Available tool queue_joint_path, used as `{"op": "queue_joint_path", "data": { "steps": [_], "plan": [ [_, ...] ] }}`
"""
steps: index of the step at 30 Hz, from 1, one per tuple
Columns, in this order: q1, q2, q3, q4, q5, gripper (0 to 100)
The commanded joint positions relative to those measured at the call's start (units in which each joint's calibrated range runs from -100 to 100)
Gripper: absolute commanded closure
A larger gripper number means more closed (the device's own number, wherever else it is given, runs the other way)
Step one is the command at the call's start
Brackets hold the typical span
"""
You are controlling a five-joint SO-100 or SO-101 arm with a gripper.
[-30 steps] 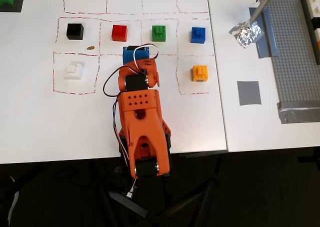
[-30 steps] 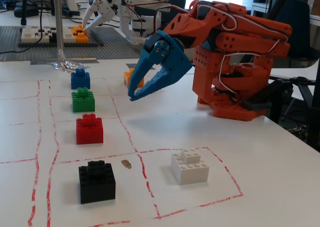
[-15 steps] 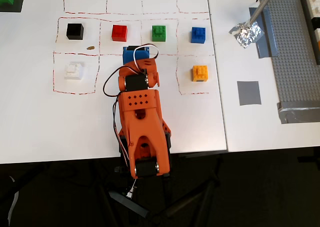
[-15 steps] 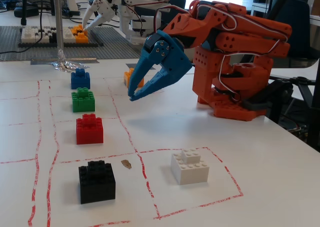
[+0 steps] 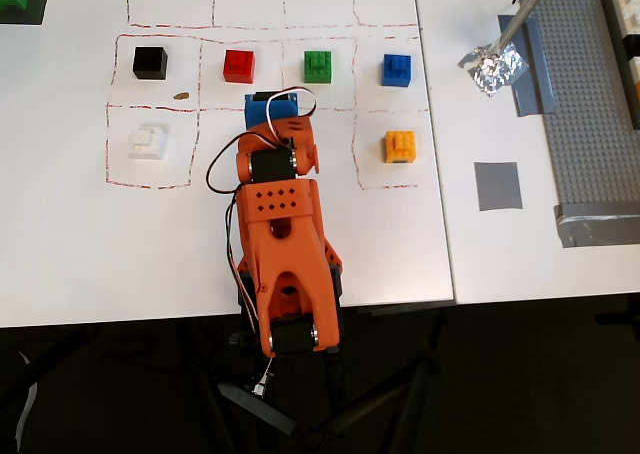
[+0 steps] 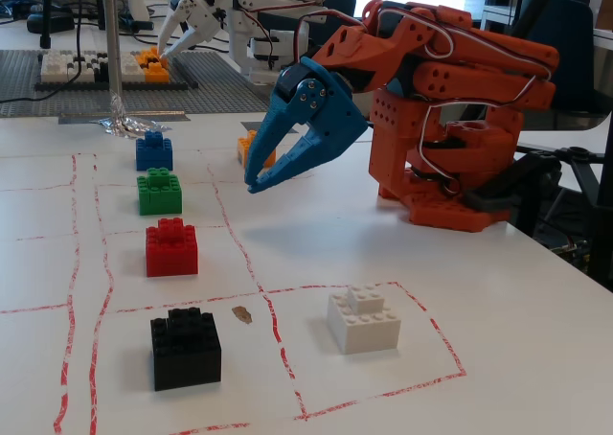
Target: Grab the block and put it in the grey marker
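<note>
The white block sits in a red-outlined cell at the left of the overhead view, and in the fixed view it is near the front. The grey marker is a flat square patch at the right, beyond the white sheet; it shows only partly in the fixed view. My blue gripper hangs over the middle of the grid, right of the block and well apart from it. In the fixed view my gripper points down with its tips together, holding nothing, a little above the table.
Black, red, green and blue bricks stand in a row, with an orange brick to the right. Crumpled foil, a long grey tape strip and a grey baseplate lie at the right.
</note>
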Motion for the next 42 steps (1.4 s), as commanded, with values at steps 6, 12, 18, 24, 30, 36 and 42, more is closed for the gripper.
{"op": "queue_joint_path", "data": {
  "steps": [6, 12, 18, 24, 30, 36, 42],
  "plan": [
    [0.8, 6.6, -6.3, -1.5, 3.5, 100],
    [-5.1, 20.2, -23.4, 3.5, 6.7, 100],
    [-12.6, 35.7, -43.1, 11.0, 9.9, 100],
    [-24.5, 48.9, -59.8, 20.6, 12.9, 100],
    [-36.6, 60.5, -68.2, 25.2, 16.3, 100],
    [-44.8, 69.1, -73.5, 24.4, 18.5, 97],
    [-48.5, 75.8, -74.6, 23.3, 19.9, 82]
  ]
}}
